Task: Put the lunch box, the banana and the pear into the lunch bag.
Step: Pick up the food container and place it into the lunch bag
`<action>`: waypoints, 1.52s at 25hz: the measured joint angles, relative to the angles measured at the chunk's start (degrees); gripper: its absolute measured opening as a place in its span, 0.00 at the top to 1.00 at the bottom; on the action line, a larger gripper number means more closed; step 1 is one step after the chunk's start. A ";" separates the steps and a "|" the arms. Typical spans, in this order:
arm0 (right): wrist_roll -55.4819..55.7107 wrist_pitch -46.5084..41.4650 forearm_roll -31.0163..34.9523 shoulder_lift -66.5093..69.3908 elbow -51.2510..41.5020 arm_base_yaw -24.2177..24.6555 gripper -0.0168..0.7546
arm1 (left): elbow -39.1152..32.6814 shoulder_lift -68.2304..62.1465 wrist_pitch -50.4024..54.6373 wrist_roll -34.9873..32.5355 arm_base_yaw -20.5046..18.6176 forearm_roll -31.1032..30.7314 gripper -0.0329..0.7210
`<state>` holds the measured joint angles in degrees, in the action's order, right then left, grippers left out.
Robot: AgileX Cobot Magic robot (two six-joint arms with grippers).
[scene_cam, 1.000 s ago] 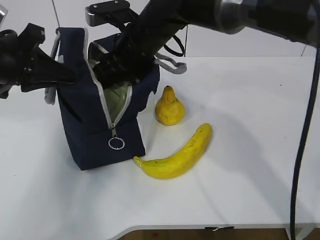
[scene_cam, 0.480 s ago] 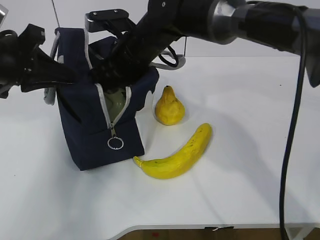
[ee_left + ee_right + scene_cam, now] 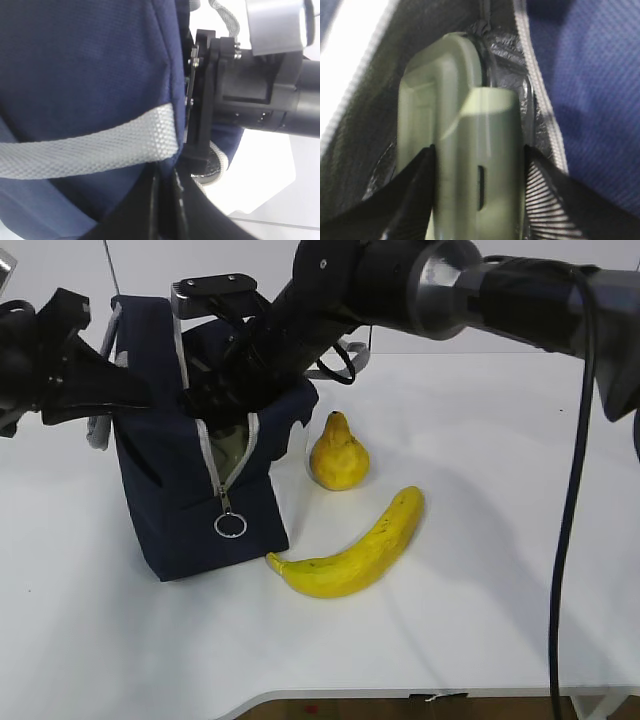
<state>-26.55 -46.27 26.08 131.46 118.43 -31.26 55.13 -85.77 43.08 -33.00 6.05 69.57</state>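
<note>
Lunch bag (image 3: 200, 490): navy fabric, standing upright on the white table (image 3: 480, 540), zipper open down its front with the ring pull (image 3: 231, 526) hanging low. A grey webbing handle (image 3: 85, 147) crosses its side in the left wrist view.

Right arm reaches in from upper right; right gripper (image 3: 215, 400) is down in the bag's open top. In the right wrist view its two dark fingers (image 3: 410, 185) stand on either side of the lunch box (image 3: 465, 150), both pressed to the pale green lid, so the pincer is clamped on the box. The box sits inside the bag, directly between and ahead of the fingers, with silvery lining and the zipper edge around it.

Left gripper (image 3: 165, 200): fingers together, pinching the bag's fabric edge at its upper left side; the bag wall fills the view just ahead of them.

Banana (image 3: 355, 545): lying on the table, outside the bag, below and right of the right gripper, stem end near the bag's front corner.

Pear (image 3: 338, 453): upright on the table, just right of the bag, between the bag and the banana's far end, not touching either.
</note>
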 joint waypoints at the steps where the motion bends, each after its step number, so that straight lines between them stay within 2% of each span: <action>1: 0.00 -0.13 0.00 0.00 0.00 0.00 0.46 | 0.00 0.00 0.00 0.00 0.00 0.00 0.96; 12: -0.63 -3.24 0.00 0.09 1.15 0.00 0.44 | 0.00 0.00 0.00 0.00 0.00 -0.11 0.96; 18: -1.81 -4.88 0.94 0.09 3.53 0.00 0.34 | 0.00 0.00 0.00 0.00 0.00 -0.11 0.96; 23: -3.64 -5.63 1.14 0.09 5.89 0.00 0.31 | 0.00 0.00 0.00 0.00 0.00 -0.11 0.96; 27: -4.21 -9.66 -3.04 0.09 9.42 0.00 0.31 | 0.00 0.00 0.00 -0.04 0.00 -0.11 0.96; 31: -4.34 -18.13 -9.01 0.09 15.11 0.00 0.31 | 0.00 0.00 0.00 -0.28 0.00 -0.11 0.96; 38: -8.74 -24.65 -7.10 -2.27 22.43 0.00 0.31 | 0.00 0.00 0.00 -0.91 0.00 -1.31 0.96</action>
<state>-35.29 -70.92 18.98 129.18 140.86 -31.26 55.13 -85.77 43.08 -33.92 6.05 68.27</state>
